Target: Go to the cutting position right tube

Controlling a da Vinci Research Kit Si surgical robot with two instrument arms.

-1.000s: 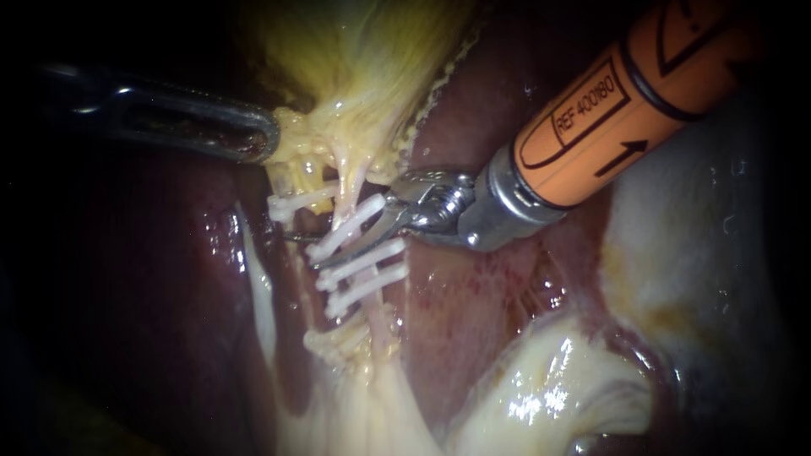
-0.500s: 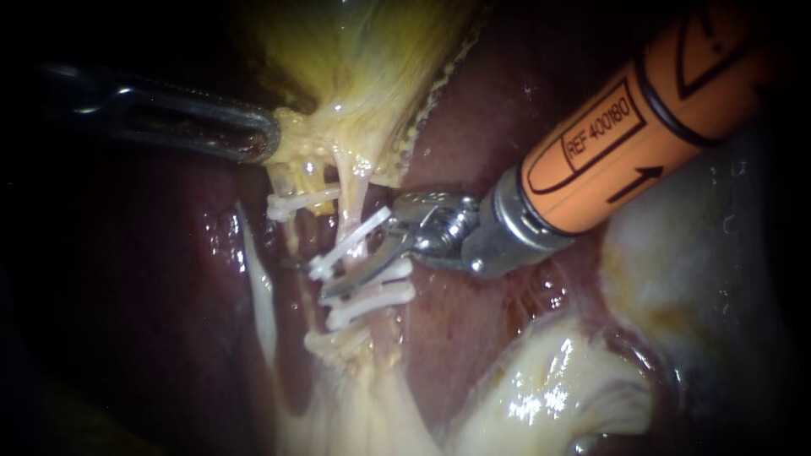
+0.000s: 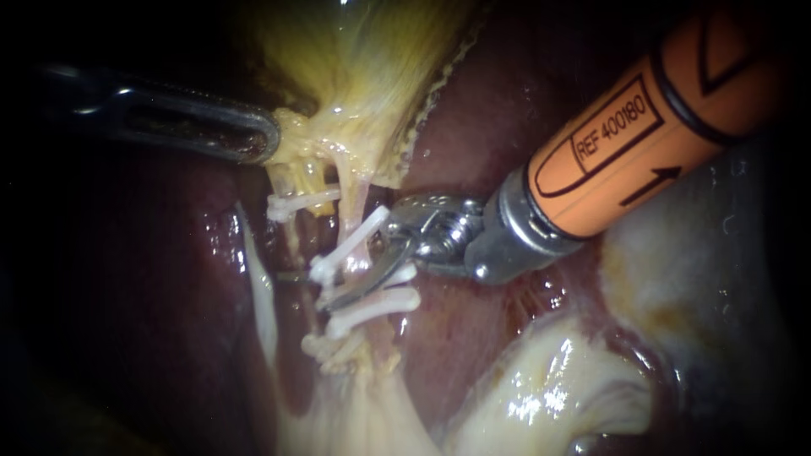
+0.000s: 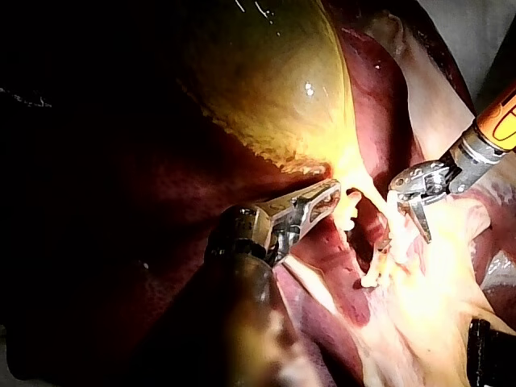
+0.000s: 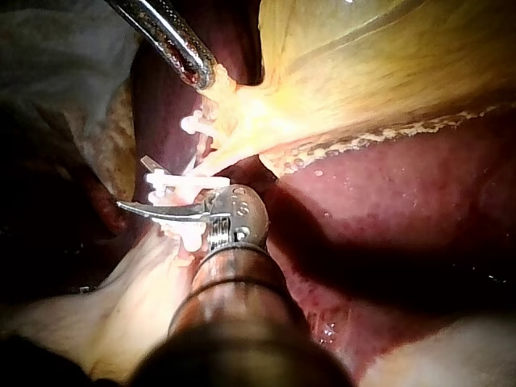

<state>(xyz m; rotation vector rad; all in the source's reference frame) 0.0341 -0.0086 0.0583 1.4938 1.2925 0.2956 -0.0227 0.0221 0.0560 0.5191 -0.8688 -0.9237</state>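
Right instrument point(image 3: 334, 283) — jaws open, straddling the right tube point(image 3: 358, 215) between the upper clip point(image 3: 348, 245) and the lower clip point(image 3: 376, 301); one jaw lies in front, the other seemingly behind. Left instrument point(image 3: 266, 139) — jaws closed on the gallbladder point(image 3: 355, 67) at its yellow neck. Liver point(image 3: 490, 110) lies beneath.

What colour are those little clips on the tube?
Plain white; the clips show best in the endoscope view.

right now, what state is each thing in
left instrument: jaws shut on gallbladder
right instrument: jaws open, astride right tube
right tube: clipped, uncut
clips: closed on tubes
gallbladder: stretched taut
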